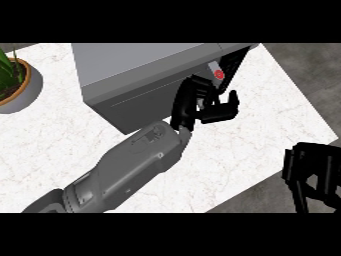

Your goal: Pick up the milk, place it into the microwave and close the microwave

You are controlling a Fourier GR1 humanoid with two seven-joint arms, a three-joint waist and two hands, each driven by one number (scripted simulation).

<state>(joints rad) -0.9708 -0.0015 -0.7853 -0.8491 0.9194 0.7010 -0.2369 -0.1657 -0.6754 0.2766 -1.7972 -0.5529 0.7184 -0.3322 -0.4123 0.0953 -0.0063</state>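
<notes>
The left hand (202,105) is held up against the front of the microwave (140,75), its fingers (191,95) bent and curled, holding nothing. It is placed there, it seems, so that the door (232,65) at the far corner can be pushed shut. The milk can be seen; it is judged to be the small white object with a red mark by the microwave door edge. The right hand (320,172) is kept off the table (47,140) at the lower right, out of the way, fingers curled on nothing.

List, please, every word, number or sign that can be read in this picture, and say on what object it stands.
No text can be read.
A red mark on a small white object by the microwave door edge, above the left hand: too blurred to read.
Plant pot: no label.
</notes>
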